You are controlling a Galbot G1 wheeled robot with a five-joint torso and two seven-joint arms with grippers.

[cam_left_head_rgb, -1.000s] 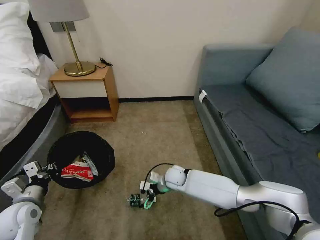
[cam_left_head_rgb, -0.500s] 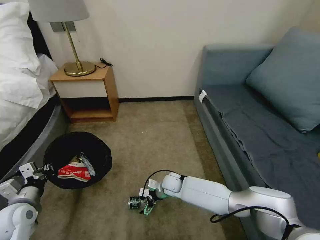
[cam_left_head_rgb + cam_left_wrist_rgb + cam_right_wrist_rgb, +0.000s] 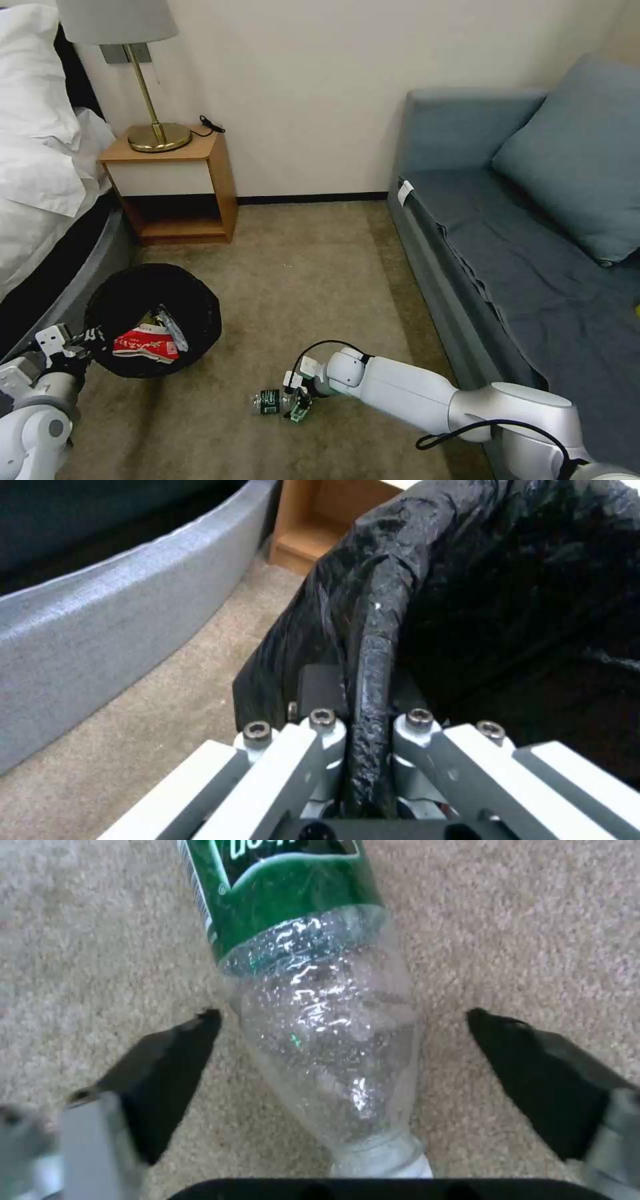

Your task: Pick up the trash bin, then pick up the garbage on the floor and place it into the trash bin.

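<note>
**Right hand straddles the bottle; left hand clamps the bin rim**

The right hand [image 3: 298,404] is down at the carpet [image 3: 313,280], reaching toward the robot's left, with its fingers [image 3: 167,1065] spread apart on either side of the clear green-labelled plastic bottle [image 3: 270,401]. In the right wrist view the bottle [image 3: 313,1005] lies on its side between the two dark fingertips, neck end nearest the palm and label end pointing away; a gap of carpet shows on each side, so neither fingertip touches it.

The left hand [image 3: 83,341] sits low at the robot's left, clamped on the near rim of the trash bin [image 3: 193,297]. The left wrist view shows the black bag-covered rim [image 3: 373,645] pinched between the closed fingers [image 3: 287,760]. Whether the bin rests on the carpet or hangs just above it is hard to judge from the head view. It stands beside the grey bed base [image 3: 80,280], well apart from the bottle.

Inside the bin lies a red-and-white snack packet [image 3: 143,345], with a crumpled wrapper [image 3: 175,333] just beside it against the black liner.

Behind the bin a wooden nightstand [image 3: 200,180] carries a brass lamp [image 3: 159,133] against the wall. A blue-grey sofa [image 3: 507,267] with a cushion [image 3: 580,160] runs along the robot's right, and white bedding [image 3: 40,147] hangs over the bed at the left.
</note>
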